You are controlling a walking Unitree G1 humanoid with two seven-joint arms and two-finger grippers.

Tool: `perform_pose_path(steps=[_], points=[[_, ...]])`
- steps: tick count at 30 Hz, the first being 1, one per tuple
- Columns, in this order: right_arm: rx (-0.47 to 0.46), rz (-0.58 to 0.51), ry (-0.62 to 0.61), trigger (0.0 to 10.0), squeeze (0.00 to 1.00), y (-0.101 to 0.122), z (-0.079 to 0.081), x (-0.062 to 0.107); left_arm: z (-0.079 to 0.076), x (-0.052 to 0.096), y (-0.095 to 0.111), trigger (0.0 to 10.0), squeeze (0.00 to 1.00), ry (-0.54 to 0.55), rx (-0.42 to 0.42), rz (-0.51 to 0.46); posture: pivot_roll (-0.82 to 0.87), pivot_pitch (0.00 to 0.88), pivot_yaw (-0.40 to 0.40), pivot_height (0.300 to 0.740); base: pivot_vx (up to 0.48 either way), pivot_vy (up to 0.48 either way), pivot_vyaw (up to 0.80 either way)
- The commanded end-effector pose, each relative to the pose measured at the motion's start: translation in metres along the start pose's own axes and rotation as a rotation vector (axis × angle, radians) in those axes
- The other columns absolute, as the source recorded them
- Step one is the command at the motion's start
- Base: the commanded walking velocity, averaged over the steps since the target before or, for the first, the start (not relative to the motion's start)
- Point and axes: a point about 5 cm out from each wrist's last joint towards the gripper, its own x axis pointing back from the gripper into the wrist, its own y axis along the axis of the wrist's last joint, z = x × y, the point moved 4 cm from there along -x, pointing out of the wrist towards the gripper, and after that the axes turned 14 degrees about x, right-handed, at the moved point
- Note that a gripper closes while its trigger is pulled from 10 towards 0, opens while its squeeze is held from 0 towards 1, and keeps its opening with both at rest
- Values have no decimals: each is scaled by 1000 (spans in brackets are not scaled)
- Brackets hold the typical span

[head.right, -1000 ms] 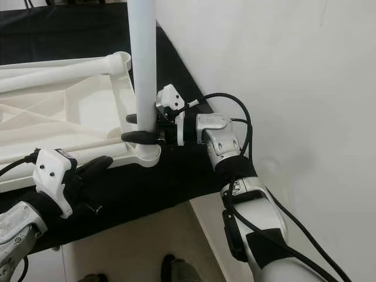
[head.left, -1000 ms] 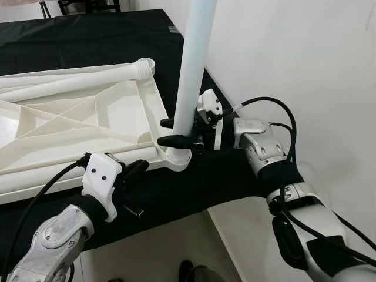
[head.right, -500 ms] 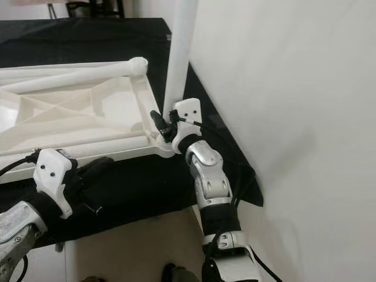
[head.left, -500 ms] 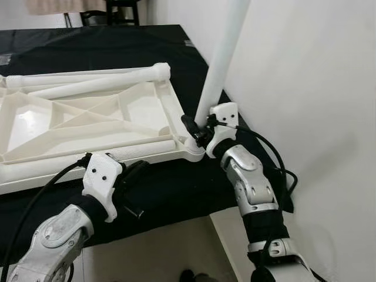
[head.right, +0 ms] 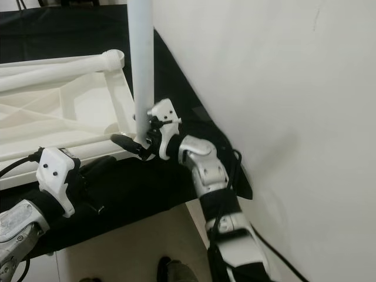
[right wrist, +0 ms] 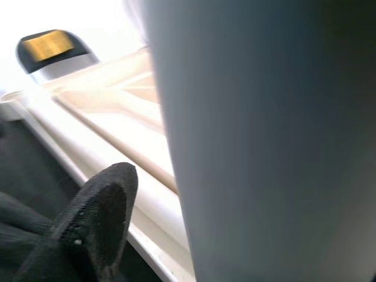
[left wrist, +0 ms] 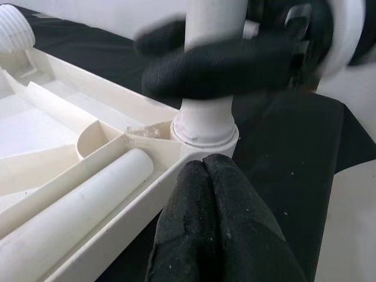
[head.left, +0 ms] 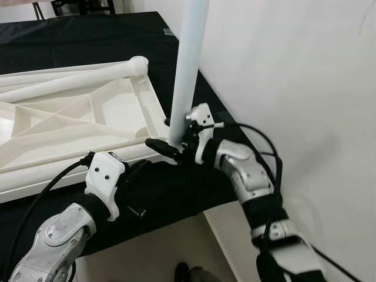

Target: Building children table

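White leg (head.left: 189, 70) stands in tabletop (head.left: 76, 126) socket, right gripper (head.left: 170, 141) open around it

A black cloth (head.left: 88, 41) covers the surface beside a plain white wall (head.left: 294, 70) (pale floor (head.left: 158, 252) below).

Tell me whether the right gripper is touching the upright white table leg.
Not touching. In the left wrist view, the right gripper's black fingers are open around the table leg just above its corner socket, with a gap.

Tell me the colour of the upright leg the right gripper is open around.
White; the upright leg shows best in the left eye view.
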Motion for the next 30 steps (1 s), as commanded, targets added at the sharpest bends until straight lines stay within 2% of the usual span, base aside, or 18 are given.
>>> perform_pose_path(steps=[1,3,7,8,9,10,17,22,25,26,27,28,29,30], points=[[9,-32,108,10000,0,3,9,-4,-2,1,-7,10000,0,-7,10,24,122,235,-155,740,0,0,0],[62,-25,147,10000,0,6,2,-3,-2,2,-7,10000,0,-5,9,28,125,237,-155,740,0,0,0],[61,-1,160,10000,0,6,-4,-6,-2,2,-9,10000,0,-5,9,34,126,240,-159,740,0,0,0],[44,11,169,3843,0,4,-5,-8,-4,3,-10,10000,0,-10,12,37,126,241,-160,740,0,0,0],[32,19,176,3843,0,3,-6,-9,-5,3,-10,10000,0,-14,14,39,126,241,-160,740,0,0,0],[31,26,194,0,0,2,-5,-10,-5,3,-10,10000,0,-17,14,40,130,242,-161,740,0,0,0],[38,48,235,0,0,-3,-5,-7,-6,3,-9,10000,0,-16,15,39,127,244,-163,740,0,0,0],[34,62,219,0,0,-9,-9,-1,-7,3,-10,10000,0,-20,18,39,119,244,-158,740,0,0,0],[41,99,154,0,0,-20,-13,6,-8,2,-10,10000,0,-24,18,40,118,244,-163,740,0,0,0],[21,129,50,0,0,-29,-20,10,-7,3,-10,10000,0,-25,19,39,117,243,-163,740,0,0,0],[21,129,50,0,0,-29,-20,10,-7,3,-10,10000,0,-25,19,39,117,243,-163,740,0,0,0],[-33,163,-142,0,0,-43,-27,10,-5,4,-10,10000,0,-22,16,42,102,243,-159,740,0,0,0],[-99,283,-482,0,0,-70,-34,21,-4,4,-10,10000,0,-22,15,44,99,248,-153,740,0,0,0],[-99,283,-482,0,0,-70,-34,21,-4,4,-10,10000,0,-22,15,44,99,248,-153,740,0,0,0]])
